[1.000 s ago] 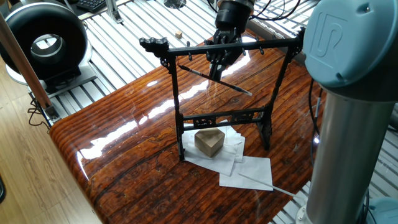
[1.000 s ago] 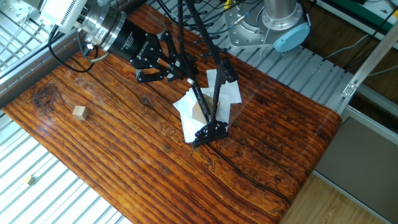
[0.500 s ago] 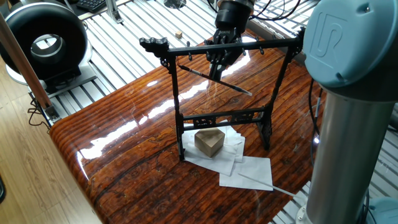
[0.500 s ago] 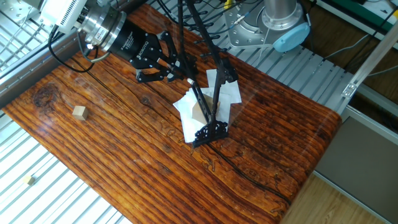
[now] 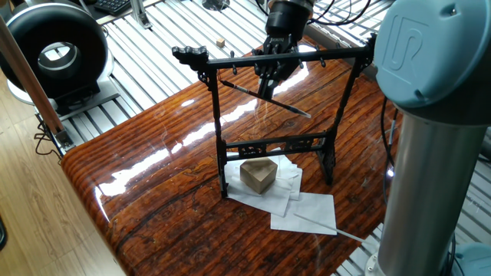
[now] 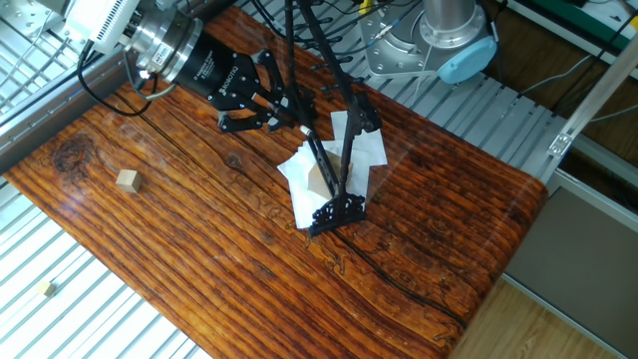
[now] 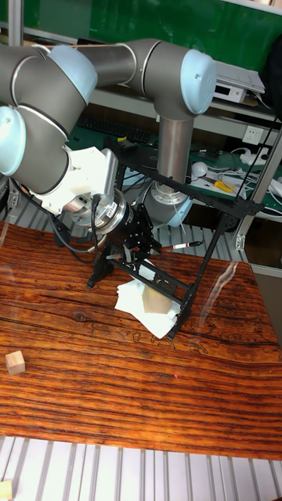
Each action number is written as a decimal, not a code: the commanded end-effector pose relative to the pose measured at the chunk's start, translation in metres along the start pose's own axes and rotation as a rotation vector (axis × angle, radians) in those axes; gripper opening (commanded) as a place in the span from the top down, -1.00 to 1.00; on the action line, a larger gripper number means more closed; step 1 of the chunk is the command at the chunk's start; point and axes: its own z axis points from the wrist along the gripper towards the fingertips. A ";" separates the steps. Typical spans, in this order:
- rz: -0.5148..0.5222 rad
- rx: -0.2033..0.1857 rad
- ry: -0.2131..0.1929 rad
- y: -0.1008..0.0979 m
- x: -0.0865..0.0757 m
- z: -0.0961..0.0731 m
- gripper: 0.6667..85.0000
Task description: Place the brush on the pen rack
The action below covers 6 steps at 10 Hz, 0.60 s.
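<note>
From where I stand by the first fixed camera, the nearest thing on the table is a sheet of white paper (image 5: 305, 211), with a thin pale rod (image 5: 330, 227) lying across it and poking past the corner. Just behind it more paper sheets fan out under a small tan block (image 5: 258, 175), which sits between the feet of the pen rack (image 5: 270, 146). The rack stands upright, its ornate lower rail just above the block and its top crossbar running level, small pegs hanging beneath it.

Beyond the crossbar the gripper (image 5: 266, 86) reaches down from the far side, fingers pinched on the brush (image 5: 268, 100). The brush hangs in the air, slanting between the uprights below the crossbar, its pale tip lower and toward the right upright. I cannot tell whether it touches any peg.

In the other fixed view the gripper (image 6: 282, 110) slants down over the table beside the rack (image 6: 329, 170), and a small wooden cube (image 6: 127, 179) sits well apart on the bare wood. The tall view shows the same cube (image 7: 14, 362) near the left edge.
</note>
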 end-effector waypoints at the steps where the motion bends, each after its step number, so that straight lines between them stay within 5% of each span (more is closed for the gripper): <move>1: -0.007 0.002 -0.007 0.001 -0.001 -0.001 0.99; 6: -0.009 -0.001 -0.009 0.005 0.001 0.000 0.99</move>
